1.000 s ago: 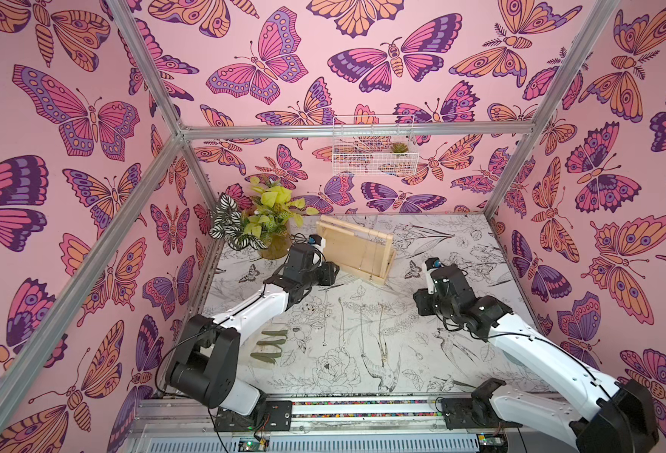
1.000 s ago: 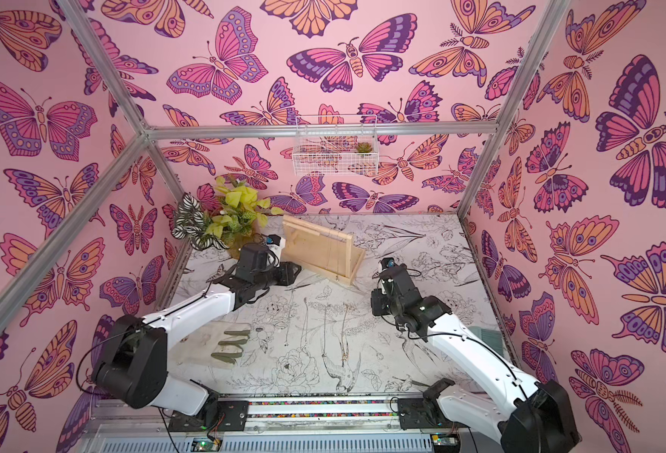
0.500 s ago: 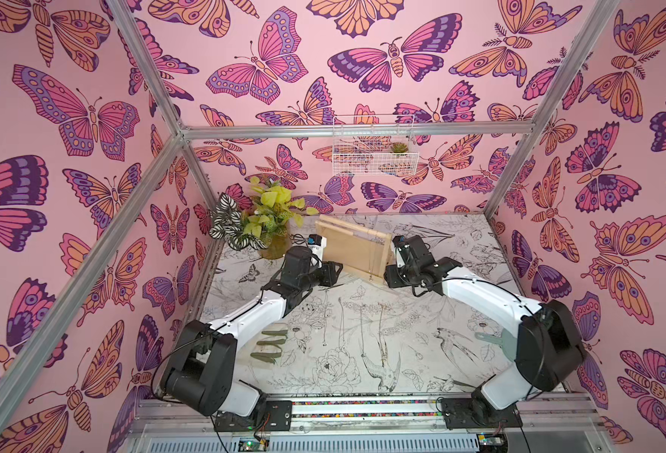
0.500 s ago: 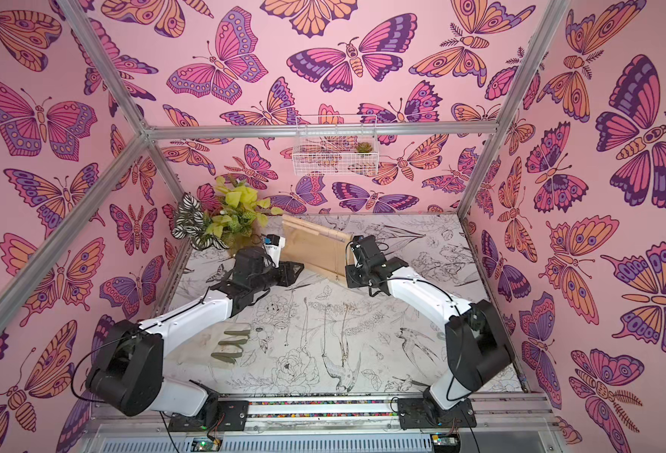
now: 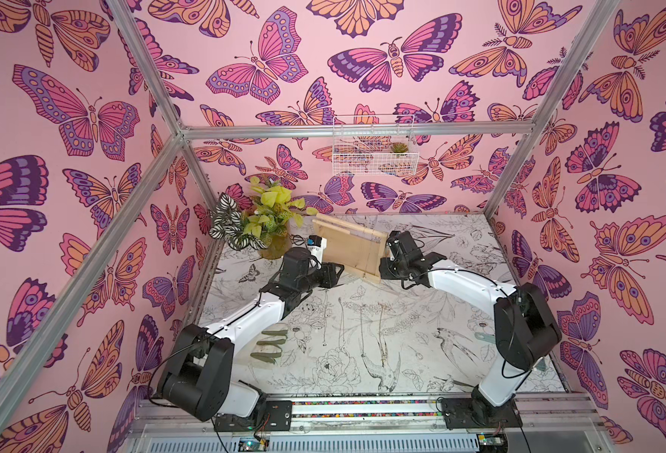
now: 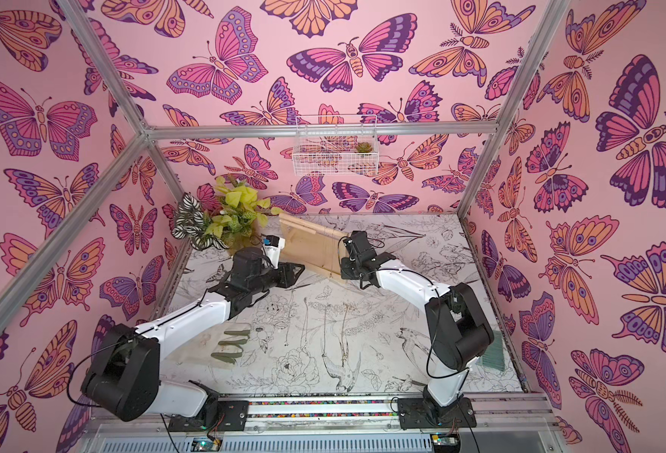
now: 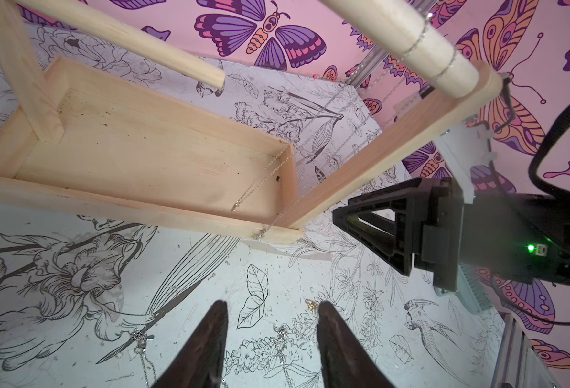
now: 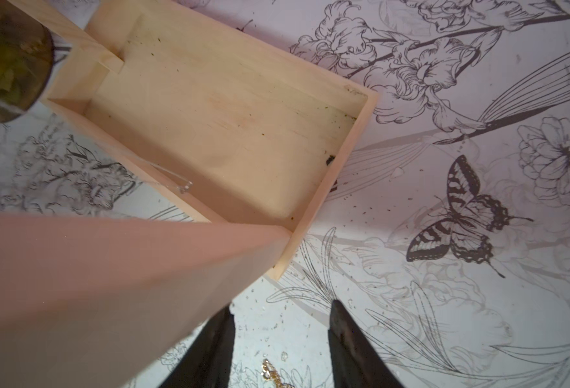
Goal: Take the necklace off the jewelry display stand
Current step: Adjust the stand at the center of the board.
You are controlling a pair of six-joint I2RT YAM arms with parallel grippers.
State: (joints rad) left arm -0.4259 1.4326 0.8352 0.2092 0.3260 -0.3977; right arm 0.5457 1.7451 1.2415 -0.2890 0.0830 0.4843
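Left wrist view: left gripper (image 7: 272,304) open, empty; necklace (image 7: 446,67) drapes jewelry display stand (image 7: 142,158) ahead; right gripper (image 8: 281,305) open too.

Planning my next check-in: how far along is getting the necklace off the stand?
Done: a few chains lie on the table. In hand: nothing; left hand and right hand are open near the jewelry display stand. Left: a necklace hangs over its crossbar, to be lifted off.

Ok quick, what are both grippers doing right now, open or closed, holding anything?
Left gripper: open, holding nothing.
Right gripper: open, holding nothing.
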